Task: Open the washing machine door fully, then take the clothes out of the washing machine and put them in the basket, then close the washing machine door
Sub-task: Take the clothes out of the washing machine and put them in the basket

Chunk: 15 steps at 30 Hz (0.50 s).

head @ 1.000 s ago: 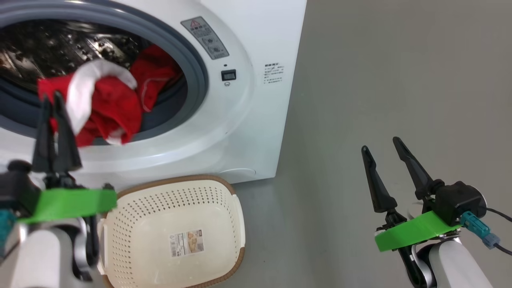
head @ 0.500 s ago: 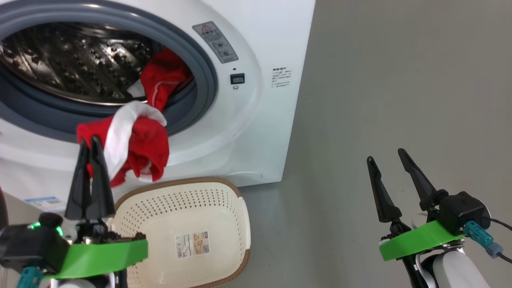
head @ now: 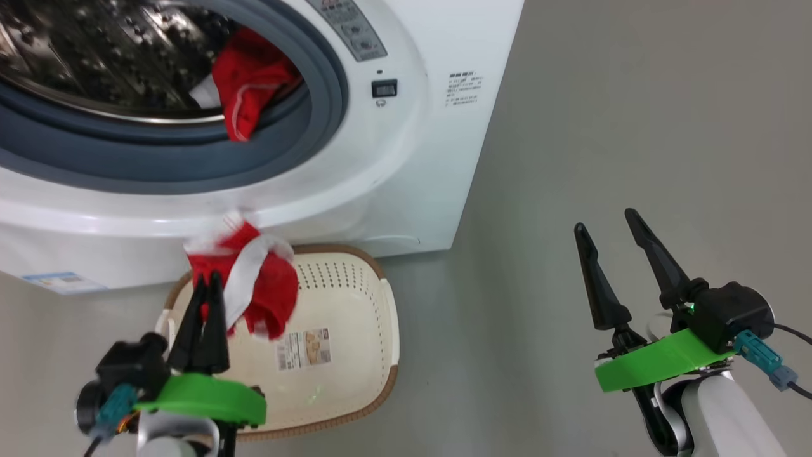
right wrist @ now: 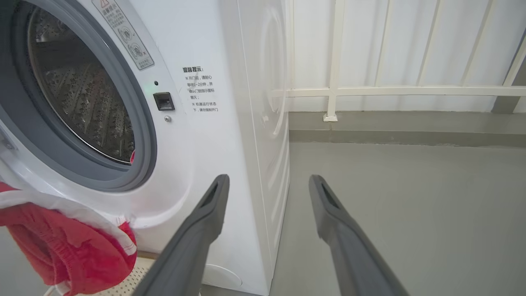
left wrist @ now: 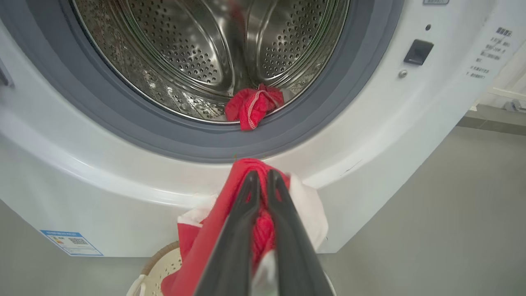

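We find the left gripper (head: pixel 209 279) with its two dark fingers pressed together on a red garment (head: pixel 266 292) that has a white panel. The garment hangs in the air above the basket (head: pixel 380 311), over the side nearest the washing machine (head: pixel 431 158). The cloth droops in loose folds from the pinch, so we judge it light, soft and limp. It will take any shape and cannot break, and it is more likely to snag or trail than to slip. A pinch on a bunched fold is enough for it. Here the grip sits near the top of the bundle, and most of the fabric hangs beside and below the fingers. In the left wrist view the fingers close on a red ridge of cloth, with white fabric spilling out on either side. A second red garment (head: pixel 250 82) with white trim lies at the front lip of the steel drum (left wrist: pixel 185 49), towards its right side in the head view. One corner is draped onto the grey rubber ring (head: pixel 317 146), and we judge that hanging corner the easiest place to take hold. The basket stands on the grey floor (head: pixel 571 127) close against the machine's front, and a paper sticker (head: pixel 304 348) shows on its bottom. The right gripper (head: pixel 604 220) hovers over the floor, well apart to the right of the machine, with its fingers spread wide and nothing between them.
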Motion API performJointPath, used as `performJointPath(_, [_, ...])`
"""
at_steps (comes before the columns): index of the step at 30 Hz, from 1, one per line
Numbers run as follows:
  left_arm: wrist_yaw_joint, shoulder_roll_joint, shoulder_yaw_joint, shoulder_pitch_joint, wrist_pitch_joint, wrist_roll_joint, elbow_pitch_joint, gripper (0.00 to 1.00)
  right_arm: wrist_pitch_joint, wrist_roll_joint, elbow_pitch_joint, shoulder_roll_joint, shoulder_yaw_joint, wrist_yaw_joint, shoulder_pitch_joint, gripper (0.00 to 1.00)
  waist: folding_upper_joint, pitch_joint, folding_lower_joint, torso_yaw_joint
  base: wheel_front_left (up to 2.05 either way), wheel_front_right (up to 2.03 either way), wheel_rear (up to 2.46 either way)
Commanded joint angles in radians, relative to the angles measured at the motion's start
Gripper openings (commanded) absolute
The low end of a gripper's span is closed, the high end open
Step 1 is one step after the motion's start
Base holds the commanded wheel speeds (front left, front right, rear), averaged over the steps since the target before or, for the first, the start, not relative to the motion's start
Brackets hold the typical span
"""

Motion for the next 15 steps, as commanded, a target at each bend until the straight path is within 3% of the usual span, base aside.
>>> performJointPath(1, [-0.007,0.009,0.027,-0.051,-0.009,-0.008,0.015,0.0,-0.006,0.009,-0.027,0.0,0.021,0.007,-0.023,1.0,-0.0001,0.042,0.0,-0.004,0.0,0.0,0.0])
performJointPath(12, [-0.06,0.008,0.002,-0.247,-0.027,-0.037,0.456,0.0,-0.006,0.025,-0.035,0.0,0.019,0.007,-0.075,1.0,-0.0001,0.141,0.0,-0.036,0.0,0.0,0.0])
performJointPath(15, [-0.082,0.011,0.0,-0.338,-0.009,-0.052,0.635,0.0,-0.006,0.025,-0.035,0.0,0.019,0.007,-0.086,1.0,-0.0001,0.171,0.0,-0.046,0.0,0.0,0.0])
